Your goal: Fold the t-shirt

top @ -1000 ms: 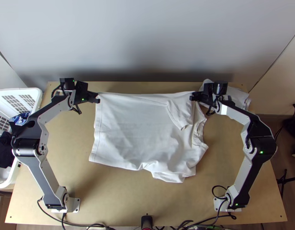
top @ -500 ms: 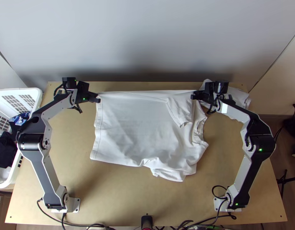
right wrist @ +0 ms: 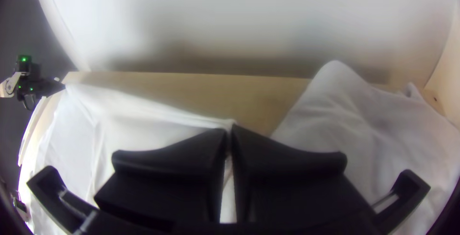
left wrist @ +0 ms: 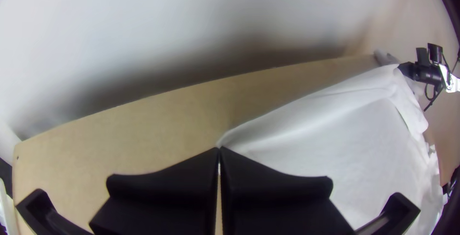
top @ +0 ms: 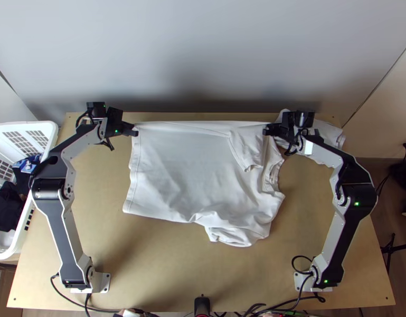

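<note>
While left gripper [left wrist: 220, 149] and right gripper [right wrist: 230, 128] each pinch one end of far edge, t-shirt [top: 187, 169] lies nearward of both over desk [top: 166, 269] — held edge taut between them; fold likely heads toward arm bases.

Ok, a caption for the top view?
Left gripper and right gripper hold the t-shirt taut along its far edge.
</note>
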You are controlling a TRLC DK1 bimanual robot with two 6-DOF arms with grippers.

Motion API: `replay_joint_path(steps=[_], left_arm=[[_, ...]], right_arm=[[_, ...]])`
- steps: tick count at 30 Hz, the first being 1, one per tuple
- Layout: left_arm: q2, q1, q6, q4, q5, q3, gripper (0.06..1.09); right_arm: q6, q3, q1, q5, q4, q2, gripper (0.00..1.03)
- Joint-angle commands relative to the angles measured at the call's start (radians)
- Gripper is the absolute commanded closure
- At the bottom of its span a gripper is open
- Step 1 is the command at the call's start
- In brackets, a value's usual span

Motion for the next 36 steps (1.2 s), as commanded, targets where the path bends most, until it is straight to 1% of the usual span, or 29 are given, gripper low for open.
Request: replay_joint_path(steps=[1, 11, 23, 30, 36], left_arm=[[0.054, 0.004, 0.0, -0.023, -0.003, 0.095, 1.05], [0.07, 0.005, -0.007, -0.043, -0.005, 0.134, 1.05], [-0.035, 0.007, -0.028, -0.051, -0.003, 0.106, 1.05], [-0.097, -0.001, -0.031, -0.049, -0.003, 0.037, 1.05], [-0.157, -0.006, -0.03, -0.052, -0.003, -0.04, 1.05]], right_arm=[[0.0, 0.05, -0.001, 0.001, -0.005, 0.029, 1.0], [-0.007, 0.066, -0.001, 0.001, -0.004, 0.033, 1.0], [-0.006, 0.057, -0.004, 0.003, -0.004, -0.036, 1.0], [-0.006, -0.048, -0.009, 0.001, -0.002, -0.152, 1.0], [-0.006, -0.181, -0.012, 0.001, -0.002, -0.283, 1.0]])
